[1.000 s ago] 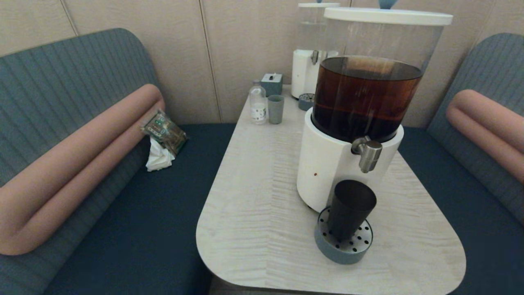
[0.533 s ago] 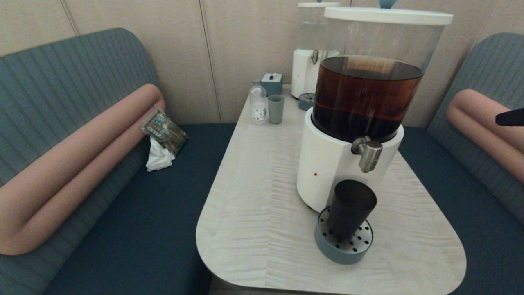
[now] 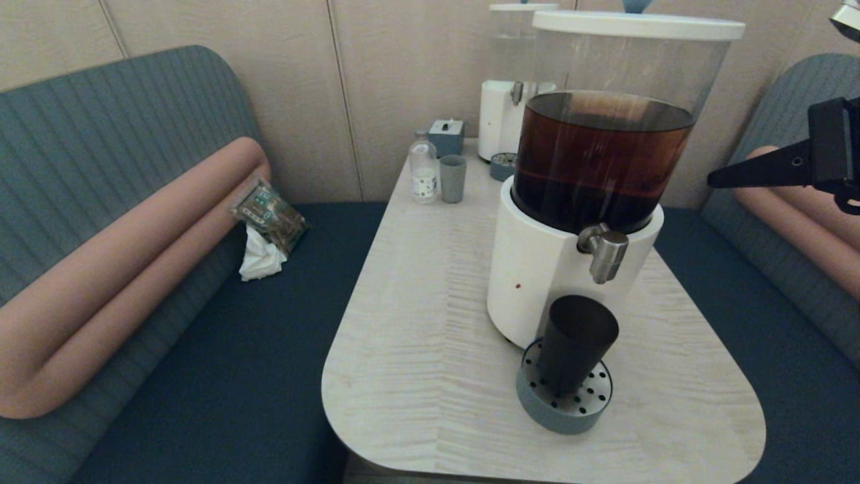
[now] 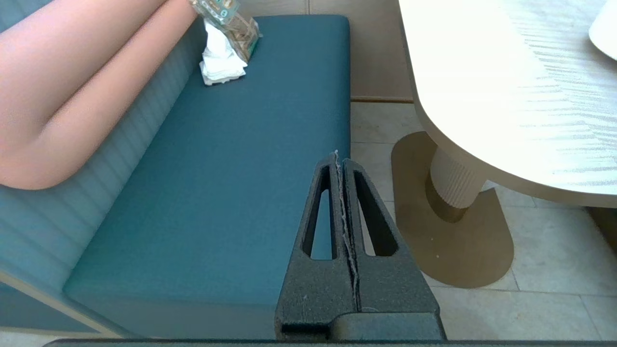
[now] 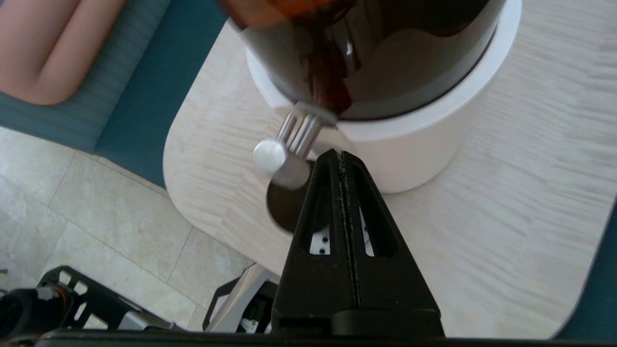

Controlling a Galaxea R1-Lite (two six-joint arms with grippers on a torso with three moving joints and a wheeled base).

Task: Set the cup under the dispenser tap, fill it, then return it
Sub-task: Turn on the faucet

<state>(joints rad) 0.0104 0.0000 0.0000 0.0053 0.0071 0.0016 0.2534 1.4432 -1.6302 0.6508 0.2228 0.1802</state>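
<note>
- The cup (image 3: 576,344) is a matte, near-black tumbler with no handle, tapering toward its base. It stands upright with its long axis vertical and its open mouth facing up.
- It sits on a round grey-blue drip tray (image 3: 563,410) whose pale top plate is perforated with small holes, touching the foot of the dispenser (image 3: 537,282).
- The dispenser tap (image 3: 605,252) is a short brushed-steel elbow: a stub runs out of the smooth white base, then a cylinder points straight down above the cup's mouth, apart from it.
- Above the white base, a clear cylindrical tank holds dark brown liquid under a flat white lid.
- The table (image 3: 416,349) is pale wood with a fine wavy grain and rounded corners.
- The right gripper (image 3: 717,180) hangs in the air off the dispenser's right side, level with the tank, its black wedge-shaped fingers pressed together on nothing and pointing toward the tank.
- The left gripper (image 4: 337,156) is parked low beside the table above a teal bench seat (image 4: 231,193), its fingers likewise closed and empty.
</note>
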